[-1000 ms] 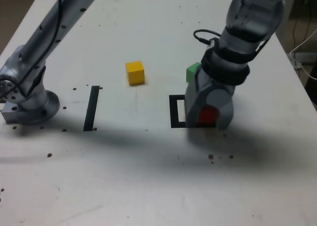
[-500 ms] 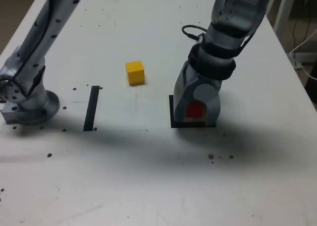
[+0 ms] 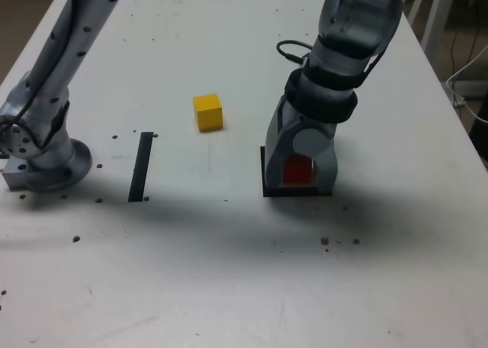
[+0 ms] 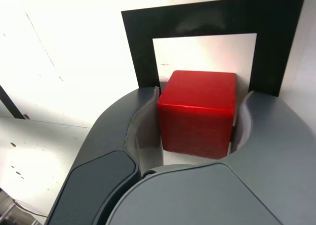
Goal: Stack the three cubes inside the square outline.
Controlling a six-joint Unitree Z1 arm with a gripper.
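Exterior view: you are opening the gripper (image 3: 299, 172) at the square outline (image 3: 264, 182) at centre right, having carried the red cube (image 3: 298, 170) leftward; the first placement is being made. The yellow cube (image 3: 207, 111) is sitting well apart at upper centre. The green cube is now hidden.

Wrist view: the jaws are open on both sides of the red cube (image 4: 197, 112), which sits on the outline's pale centre (image 4: 207, 52). No writing is showing.

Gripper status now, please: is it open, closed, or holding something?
Gripper: open, letting go of the red cube in the square outline.
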